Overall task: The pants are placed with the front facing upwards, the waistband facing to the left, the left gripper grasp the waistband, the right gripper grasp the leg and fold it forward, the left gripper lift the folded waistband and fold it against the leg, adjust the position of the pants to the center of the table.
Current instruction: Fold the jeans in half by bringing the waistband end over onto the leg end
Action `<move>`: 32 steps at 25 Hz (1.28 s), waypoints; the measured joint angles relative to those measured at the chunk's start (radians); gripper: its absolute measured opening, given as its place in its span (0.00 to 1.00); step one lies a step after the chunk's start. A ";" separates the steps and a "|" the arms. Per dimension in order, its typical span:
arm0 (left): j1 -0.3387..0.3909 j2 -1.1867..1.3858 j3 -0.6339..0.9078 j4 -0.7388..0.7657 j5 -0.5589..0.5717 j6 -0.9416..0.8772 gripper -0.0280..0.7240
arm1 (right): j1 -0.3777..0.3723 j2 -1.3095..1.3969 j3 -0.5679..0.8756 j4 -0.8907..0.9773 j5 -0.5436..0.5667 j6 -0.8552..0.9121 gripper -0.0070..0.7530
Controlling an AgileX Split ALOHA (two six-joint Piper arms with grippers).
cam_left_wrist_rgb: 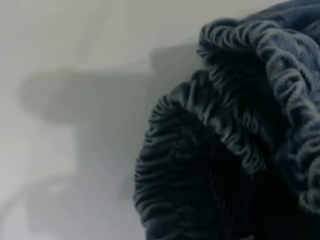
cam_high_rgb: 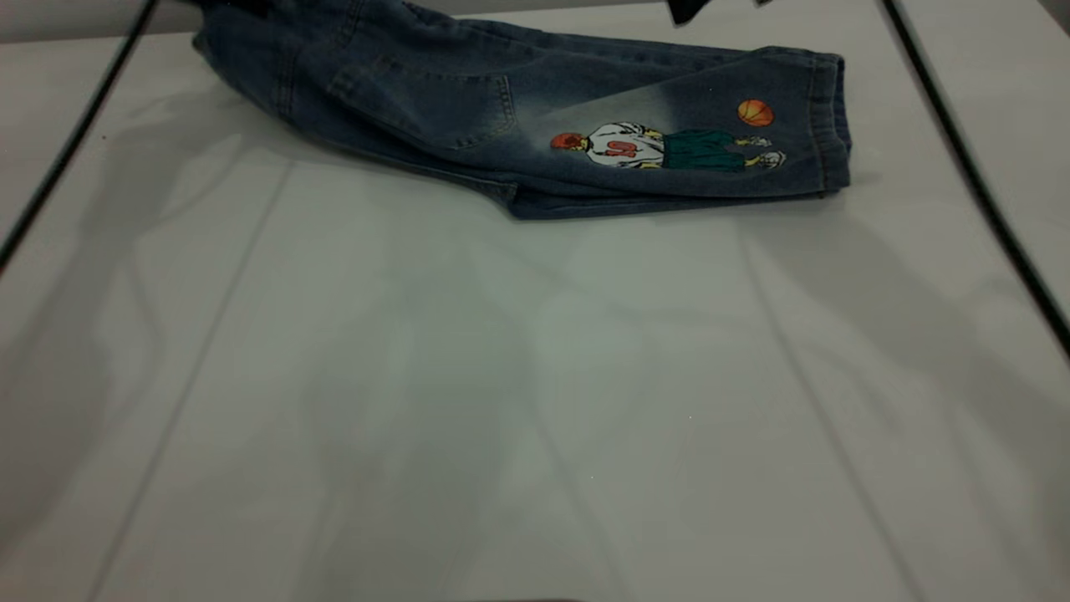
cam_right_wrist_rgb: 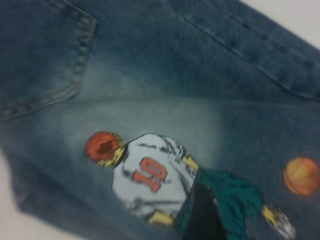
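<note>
The bench carries the pants at its far edge, long axis left-right. The leg lies below the right end effector; the waistband bunches beside the unseen left one. Neither's opening can be told.

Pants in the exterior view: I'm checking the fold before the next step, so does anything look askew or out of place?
Yes. The pants lie far off centre, at the table's far edge, running slantwise. The waistband end is bunched and raised rather than flat. The leg lies flat, print up.
</note>
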 joint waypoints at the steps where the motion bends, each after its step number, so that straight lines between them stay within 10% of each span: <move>1: 0.000 -0.004 -0.015 0.000 0.034 0.000 0.10 | 0.000 0.034 -0.035 0.000 0.013 -0.010 0.59; 12: -0.054 -0.006 -0.241 0.017 0.285 0.005 0.09 | 0.048 0.268 -0.242 0.009 0.101 -0.074 0.59; 24: -0.221 -0.006 -0.444 0.011 0.332 0.014 0.09 | 0.173 0.322 -0.271 0.024 0.114 -0.077 0.59; 32: -0.263 -0.006 -0.446 0.020 0.331 0.011 0.09 | 0.141 0.256 -0.370 -0.023 0.330 -0.079 0.59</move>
